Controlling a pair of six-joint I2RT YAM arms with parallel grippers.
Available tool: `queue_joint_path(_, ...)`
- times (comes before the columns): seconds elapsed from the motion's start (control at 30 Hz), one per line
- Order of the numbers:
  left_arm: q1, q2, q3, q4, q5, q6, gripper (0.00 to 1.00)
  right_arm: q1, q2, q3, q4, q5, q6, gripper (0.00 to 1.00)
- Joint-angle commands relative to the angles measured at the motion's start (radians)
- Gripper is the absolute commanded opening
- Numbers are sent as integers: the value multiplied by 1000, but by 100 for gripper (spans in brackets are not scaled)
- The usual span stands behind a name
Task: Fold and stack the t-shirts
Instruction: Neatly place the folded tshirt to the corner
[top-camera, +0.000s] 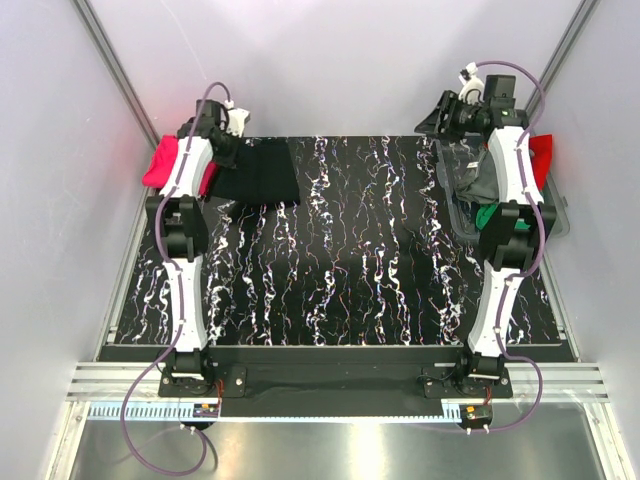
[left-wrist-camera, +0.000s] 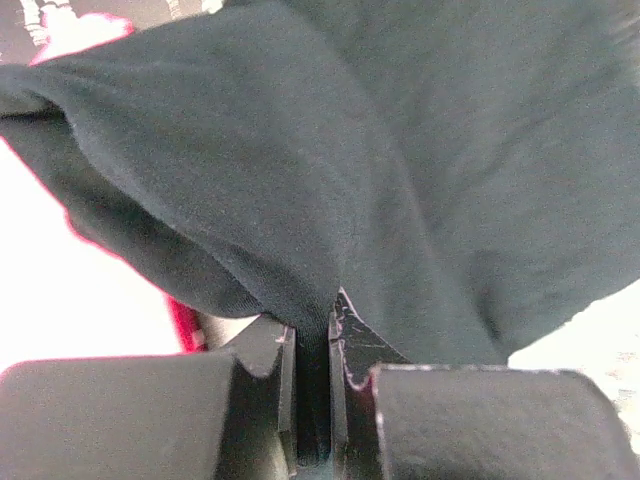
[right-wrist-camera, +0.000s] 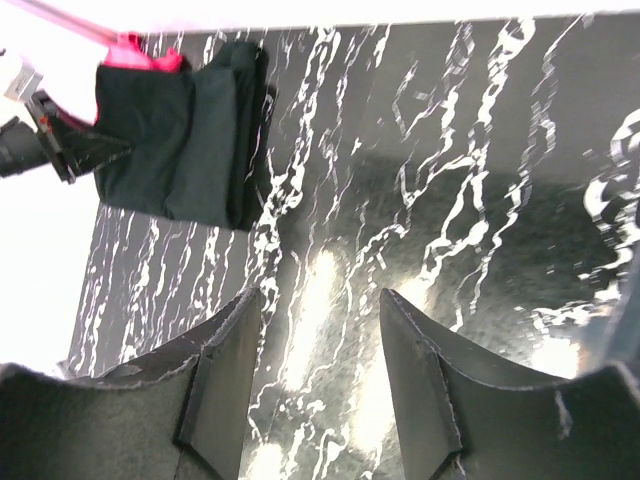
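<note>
The black t-shirt (top-camera: 262, 172) lies folded at the back left of the table, also in the right wrist view (right-wrist-camera: 180, 150). My left gripper (top-camera: 228, 148) is shut on its left edge; black cloth (left-wrist-camera: 400, 150) is pinched between the jaws (left-wrist-camera: 312, 315). A pink-red t-shirt (top-camera: 165, 165) lies just left of it, partly under the arm, with a strip showing in the left wrist view (left-wrist-camera: 185, 325). My right gripper (top-camera: 445, 115) is open and empty, raised at the back right (right-wrist-camera: 320, 300). Grey (top-camera: 490, 185), green (top-camera: 487, 215) and red (top-camera: 541, 155) tees lie at the right.
A clear plastic bin (top-camera: 450, 205) at the right edge holds the grey, green and red tees, partly hidden by the right arm. The black marbled table top (top-camera: 350, 260) spans the middle. White walls close in the back and both sides.
</note>
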Motion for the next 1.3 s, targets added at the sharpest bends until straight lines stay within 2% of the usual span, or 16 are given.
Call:
queue_joint_path(0.0, -19, -47, 51, 38, -202, 124, 0, 22, -43, -45, -27, -22, -5, 58)
queue_joint_path(0.17, -17, -91, 20, 113, -306, 200, 0, 19, -57, -67, -22, -28, -5, 58)
queue_joint_path(0.33, -17, -140, -52, 256, -365, 306, 0, 19, -49, -73, -14, -31, 17, 58)
queue_joint_path(0.7, -16, -177, -27, 279, -383, 313, 0, 19, -52, -85, -4, -31, 32, 58)
queue_joint_path(1.27, 44, -168, -17, 369, -472, 431, 0, 20, -64, -114, 6, -28, 31, 58)
